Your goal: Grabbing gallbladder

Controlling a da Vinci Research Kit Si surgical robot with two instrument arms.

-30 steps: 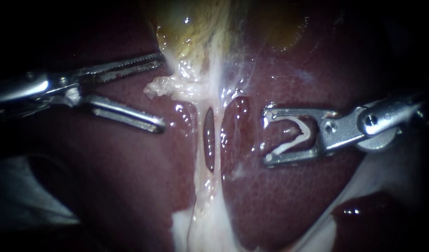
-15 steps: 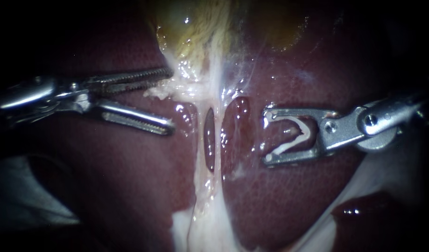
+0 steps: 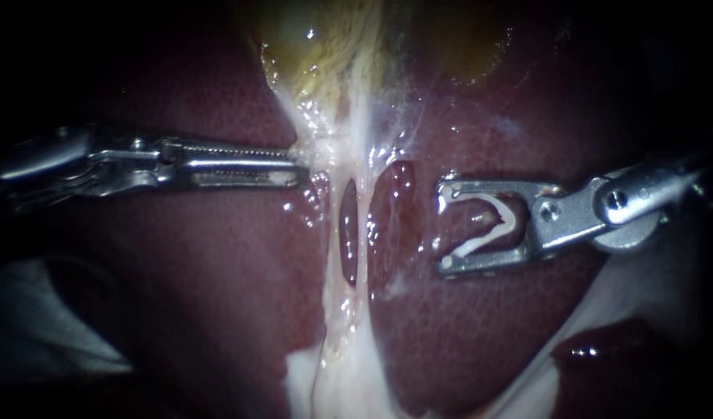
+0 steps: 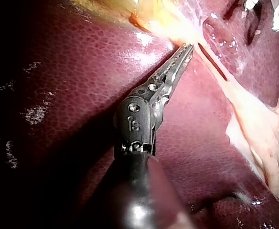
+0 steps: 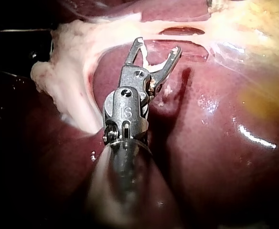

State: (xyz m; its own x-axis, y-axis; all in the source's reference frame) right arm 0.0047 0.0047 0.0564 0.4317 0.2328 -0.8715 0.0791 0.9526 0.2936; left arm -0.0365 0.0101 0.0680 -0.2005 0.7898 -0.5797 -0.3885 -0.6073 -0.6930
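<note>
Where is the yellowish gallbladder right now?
In the endoscope view the gallbladder sits at the top centre, above the liver; the left instrument, coming from the left, meets the pale tissue at its lower end.

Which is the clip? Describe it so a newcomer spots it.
Start at the dark red liver and follow the right tool across it. Between its jaws sits the clip, a smooth white V unlike the ragged tissue beside it.

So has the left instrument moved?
Yes. The left instrument slid toward the unmoved right instrument and its clip, closing its jaws on the pale tissue below the gallbladder.
</note>
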